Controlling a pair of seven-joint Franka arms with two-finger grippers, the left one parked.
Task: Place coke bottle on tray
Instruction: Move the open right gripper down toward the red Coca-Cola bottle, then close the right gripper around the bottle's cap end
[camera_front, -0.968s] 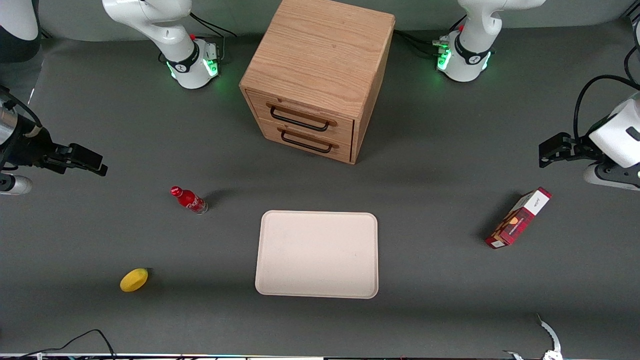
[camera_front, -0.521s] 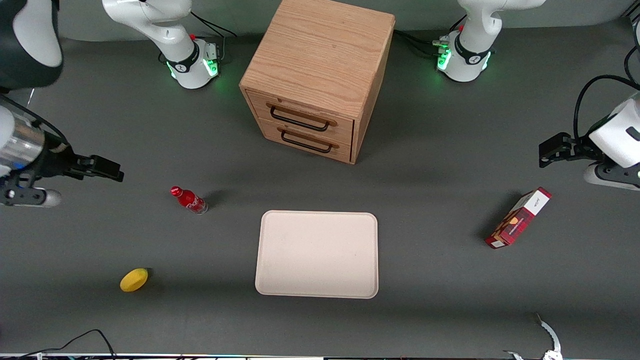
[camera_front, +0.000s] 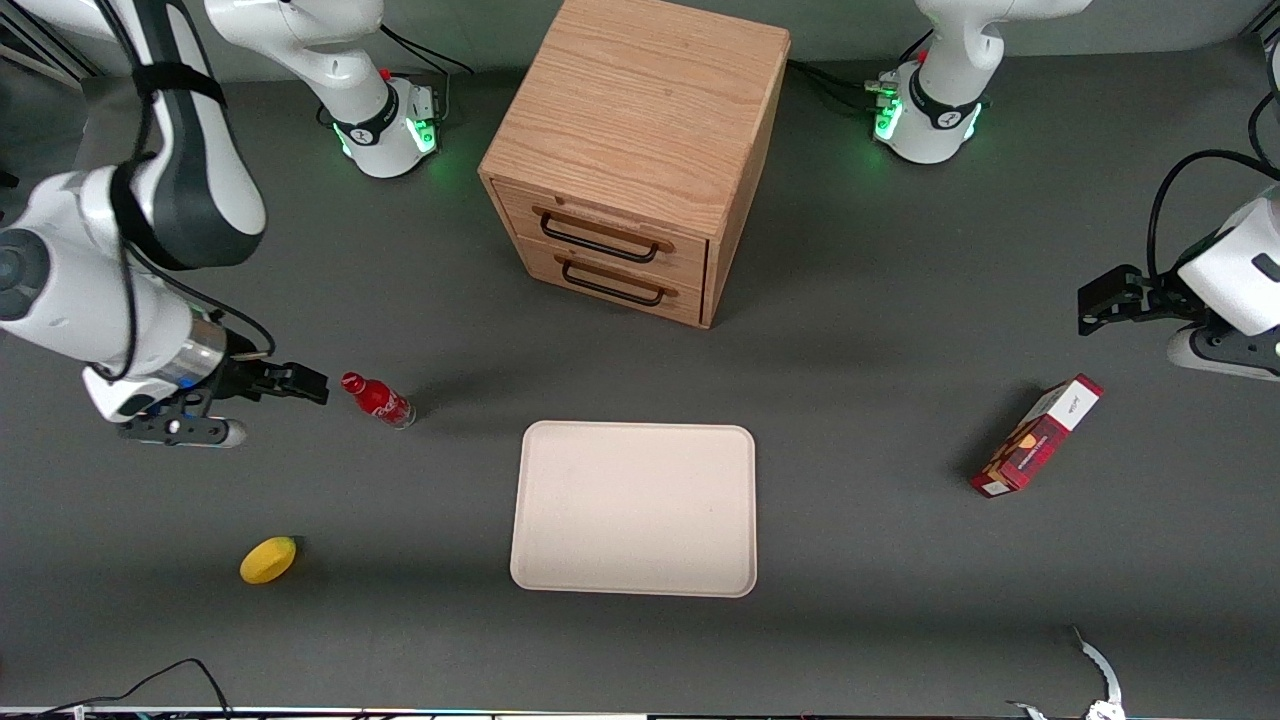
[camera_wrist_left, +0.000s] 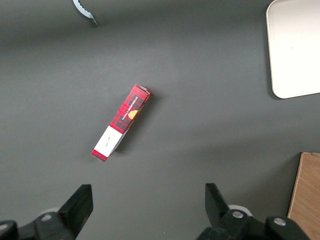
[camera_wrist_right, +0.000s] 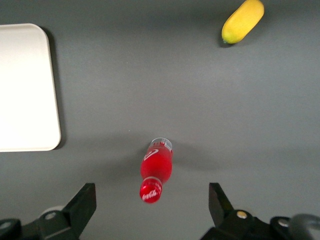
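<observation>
The black gripper (camera_front: 300, 383) on the working arm has its jaws spread wide apart and holds nothing. It hangs well above the cap of the small red coke bottle with white writing (camera_front: 378, 400). In the right wrist view the bottle (camera_wrist_right: 156, 176) shows between the two fingers (camera_wrist_right: 82, 205), but they do not touch it.

The bottle stands on the dark grey desk (camera_front: 860, 560), near one corner of the big flat cream-pink tray with round corners (camera_front: 634, 508). It is not on the tray yet.

A yellow lemon (camera_front: 268, 559) lies nearer to the front camera. A wooden cabinet with two drawers (camera_front: 630, 150) stands farther from it than the tray.

I think the bottle could tip over or roll away. That would happen if a finger bumps the cap before the jaws close. The smooth round sides could also slip if the jaws grab too high.
</observation>
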